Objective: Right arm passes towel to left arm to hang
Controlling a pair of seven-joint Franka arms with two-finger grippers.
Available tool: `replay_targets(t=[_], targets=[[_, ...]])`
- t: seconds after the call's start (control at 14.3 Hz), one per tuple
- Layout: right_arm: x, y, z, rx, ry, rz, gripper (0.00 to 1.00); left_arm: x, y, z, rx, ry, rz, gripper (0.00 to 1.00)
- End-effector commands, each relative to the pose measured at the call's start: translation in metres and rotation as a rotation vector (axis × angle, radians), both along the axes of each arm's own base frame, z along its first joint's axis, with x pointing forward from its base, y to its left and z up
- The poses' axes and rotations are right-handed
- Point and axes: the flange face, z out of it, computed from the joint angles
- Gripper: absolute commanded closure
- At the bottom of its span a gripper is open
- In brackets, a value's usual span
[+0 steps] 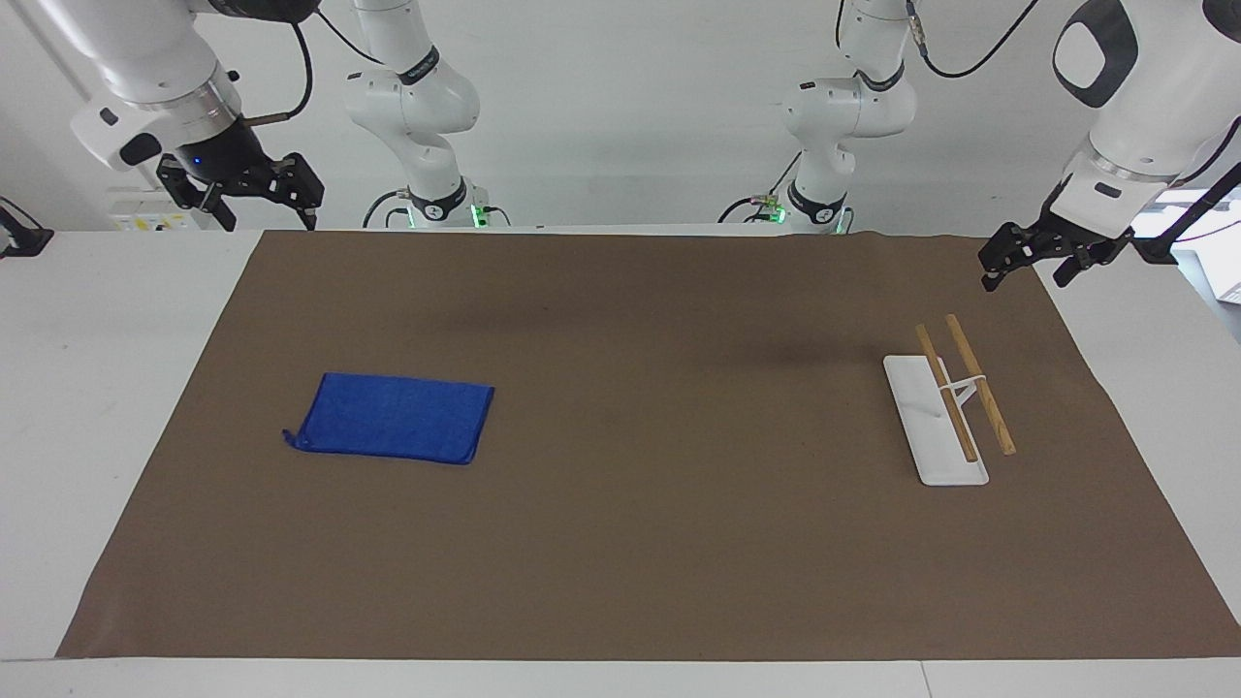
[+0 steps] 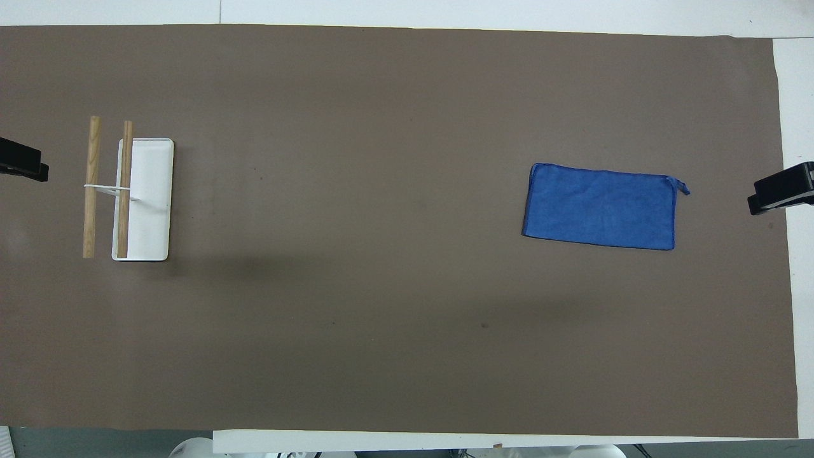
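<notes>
The blue towel (image 1: pixel 393 417) lies flat and folded on the brown mat, toward the right arm's end of the table; it also shows in the overhead view (image 2: pixel 601 205). My right gripper (image 1: pixel 270 221), with a blue wrist light, hangs open and empty in the air over the mat's edge at its own end, apart from the towel. Its tip shows at the edge of the overhead view (image 2: pixel 781 189). My left gripper (image 1: pixel 1024 279) hangs open and empty over the mat's edge at the left arm's end, beside the rack; part of it also shows in the overhead view (image 2: pixel 22 162).
A small rack (image 1: pixel 955 402) with a white base and two wooden rods stands on the mat toward the left arm's end; it also shows in the overhead view (image 2: pixel 127 191). The brown mat (image 1: pixel 679 533) covers most of the white table.
</notes>
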Motion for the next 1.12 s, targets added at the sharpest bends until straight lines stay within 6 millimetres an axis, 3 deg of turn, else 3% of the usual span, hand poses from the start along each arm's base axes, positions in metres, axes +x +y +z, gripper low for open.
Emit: replay_targets(t=[0.0,0.49,0.63,0.91,1.05], targets=[[-0.003,-0.003,0.001,0.001,-0.008,0.006,0.00,-0.007,0.005,0.002,0.015,0.001,-0.005,0.00],[0.001,0.002,-0.003,-0.003,-0.030,0.004,0.00,-0.007,0.004,0.002,0.015,0.003,-0.006,0.00],[0.015,0.010,-0.053,-0.006,-0.050,-0.040,0.00,-0.007,0.004,0.002,0.013,0.003,-0.006,0.00],[0.035,0.059,-0.183,0.006,-0.098,-0.012,0.00,-0.007,0.004,0.002,0.015,0.003,-0.006,0.00],[0.036,0.062,-0.234,0.008,-0.085,-0.018,0.00,-0.007,0.004,0.002,0.015,0.003,-0.006,0.00]])
